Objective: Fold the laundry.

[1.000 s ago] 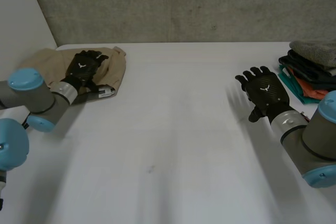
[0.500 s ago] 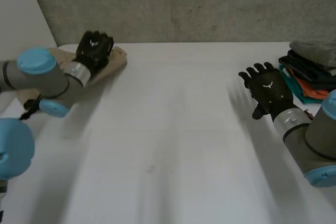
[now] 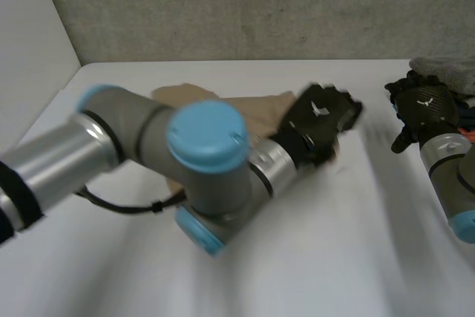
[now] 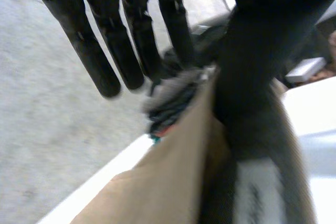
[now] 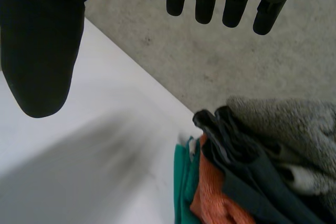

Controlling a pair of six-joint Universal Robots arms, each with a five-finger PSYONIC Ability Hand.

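Tan garment [image 3: 256, 105] just got dragged from 10 o'clock to centre, left hand [image 3: 319, 120] thumb clamping it, so I'd guess folding can start. Right hand [image 3: 424, 105] has its fingers splayed, empty.

The tan cloth [image 3: 252, 105] at the left hand [image 3: 320, 118] is soft, matt woven fabric. Past the right hand's [image 3: 426, 106] fingertips, the grey towel [image 5: 294, 124] looks fuzzy and the orange piece [image 5: 210, 200] textured. The worktop [image 3: 223, 72] is smooth white, the wall [image 3: 260, 5] rough concrete.
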